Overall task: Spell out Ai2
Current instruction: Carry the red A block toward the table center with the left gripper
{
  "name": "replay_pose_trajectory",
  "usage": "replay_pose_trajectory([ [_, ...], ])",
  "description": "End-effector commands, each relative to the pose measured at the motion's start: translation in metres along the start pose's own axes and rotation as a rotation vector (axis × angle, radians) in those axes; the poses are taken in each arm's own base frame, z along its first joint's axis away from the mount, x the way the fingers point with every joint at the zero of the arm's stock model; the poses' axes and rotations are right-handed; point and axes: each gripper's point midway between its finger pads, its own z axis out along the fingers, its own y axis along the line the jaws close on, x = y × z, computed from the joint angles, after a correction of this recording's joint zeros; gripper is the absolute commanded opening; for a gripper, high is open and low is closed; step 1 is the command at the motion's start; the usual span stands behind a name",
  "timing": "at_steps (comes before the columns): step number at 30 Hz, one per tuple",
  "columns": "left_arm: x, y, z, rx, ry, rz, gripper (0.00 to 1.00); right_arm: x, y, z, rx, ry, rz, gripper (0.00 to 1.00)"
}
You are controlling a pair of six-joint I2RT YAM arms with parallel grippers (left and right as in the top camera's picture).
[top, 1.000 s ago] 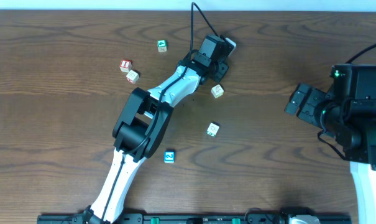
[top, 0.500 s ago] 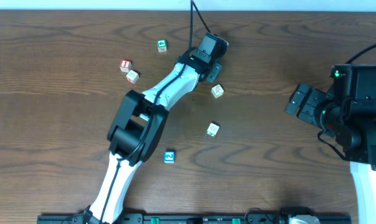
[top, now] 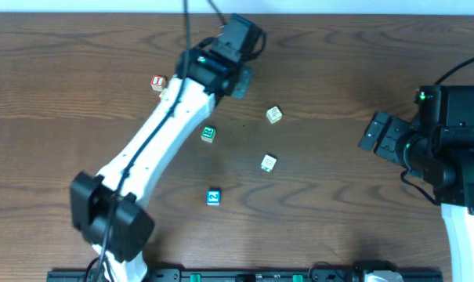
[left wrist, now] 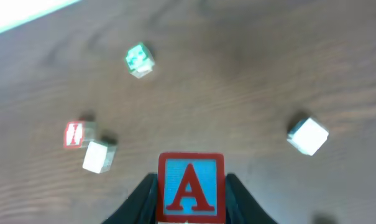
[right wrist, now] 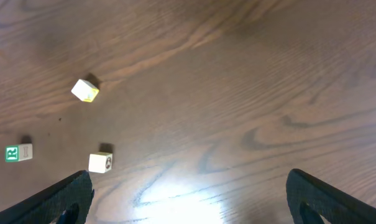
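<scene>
Dark wood tabletop (top: 338, 204) is lying below as I am pinching the A block (left wrist: 191, 188) by its two flat sides in my left gripper (left wrist: 191, 202), held up near the far edge, judging it light, stiff and smooth, while my right gripper (right wrist: 197, 199) is hanging spread by the right edge.

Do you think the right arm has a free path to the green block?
Probably: the right gripper is open and its line to the green block is bare, but the left arm lies close beside it.
</scene>
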Motion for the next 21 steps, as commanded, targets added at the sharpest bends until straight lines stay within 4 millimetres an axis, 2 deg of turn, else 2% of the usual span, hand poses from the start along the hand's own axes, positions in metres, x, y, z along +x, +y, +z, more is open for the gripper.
replay_pose_trajectory([
  [1, 0.010, 0.013, -0.018, 0.010, 0.037, -0.097, 0.12, -0.001, -0.004, -0.005, 0.009, -0.012, -0.003, 0.99],
  [4, 0.026, 0.013, -0.017, 0.034, 0.104, -0.092, 0.11, 0.001, -0.005, -0.005, 0.014, -0.002, -0.004, 0.99],
  [8, 0.040, 0.003, -0.004, 0.075, 0.144, -0.088, 0.10, 0.005, -0.007, -0.005, 0.022, 0.012, -0.006, 0.99],
  [12, 0.061, -0.012, 0.028, 0.132, 0.168, -0.093, 0.10, 0.007, -0.008, -0.005, 0.027, 0.022, -0.007, 0.99],
  [13, 0.070, -0.014, 0.040, 0.132, 0.174, -0.094, 0.10, 0.007, -0.008, -0.005, 0.028, 0.024, -0.008, 0.99],
  [16, 0.085, -0.017, 0.061, 0.131, 0.173, -0.098, 0.10, 0.007, -0.008, -0.005, 0.028, 0.023, -0.008, 0.99],
  [21, 0.097, -0.019, 0.094, 0.119, 0.107, -0.145, 0.09, 0.008, -0.008, -0.005, 0.028, 0.024, -0.008, 0.99],
])
